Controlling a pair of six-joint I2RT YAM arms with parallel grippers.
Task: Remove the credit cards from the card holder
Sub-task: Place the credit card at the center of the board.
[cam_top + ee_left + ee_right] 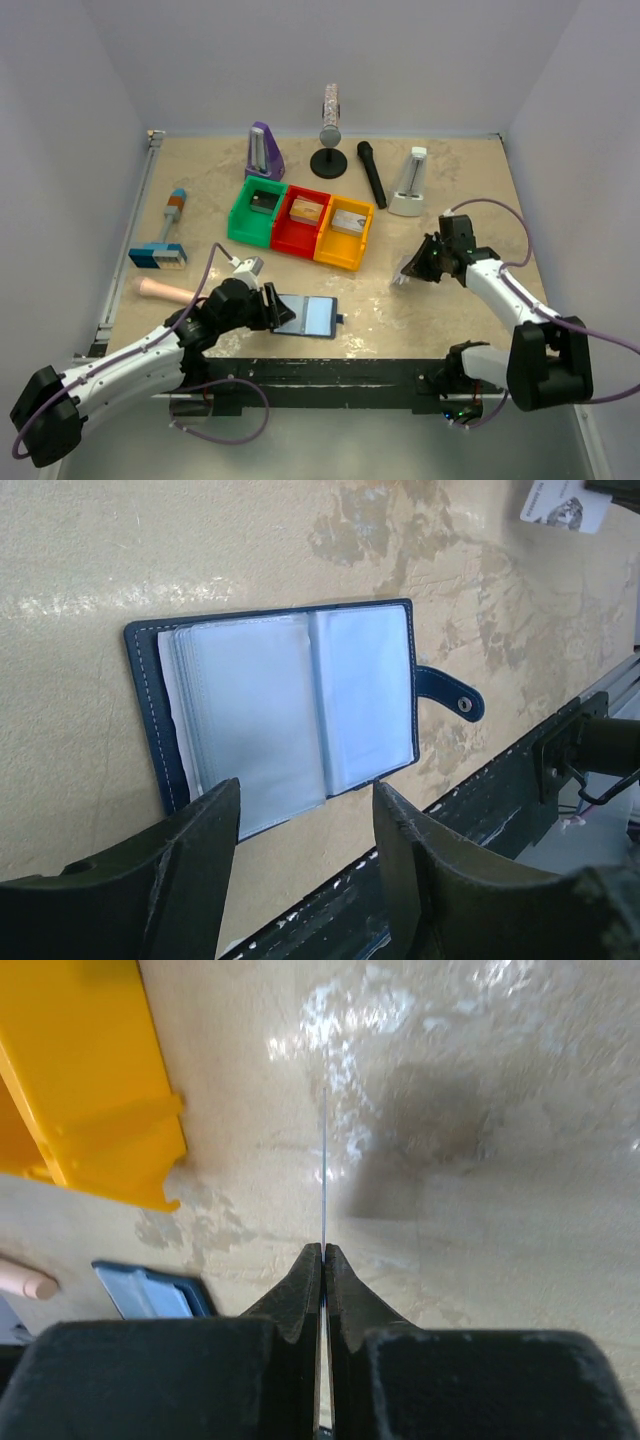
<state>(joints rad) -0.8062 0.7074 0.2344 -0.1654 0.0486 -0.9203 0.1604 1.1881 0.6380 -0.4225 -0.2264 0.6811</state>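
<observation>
My right tool pinches a credit card edge-on: only a thin line in my right wrist view, its face seen in my left one. In my left wrist view, the near left corner of the card holder hides behind my left tool, and its cloudy sleeves do not show whether cards sit inside.

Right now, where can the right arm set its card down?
Bare tabletop lies between the card holder, the yellow bin and the right fingers. The back row of bins, metronomes and microphone is crowded.

Card holder and bins on table
</observation>
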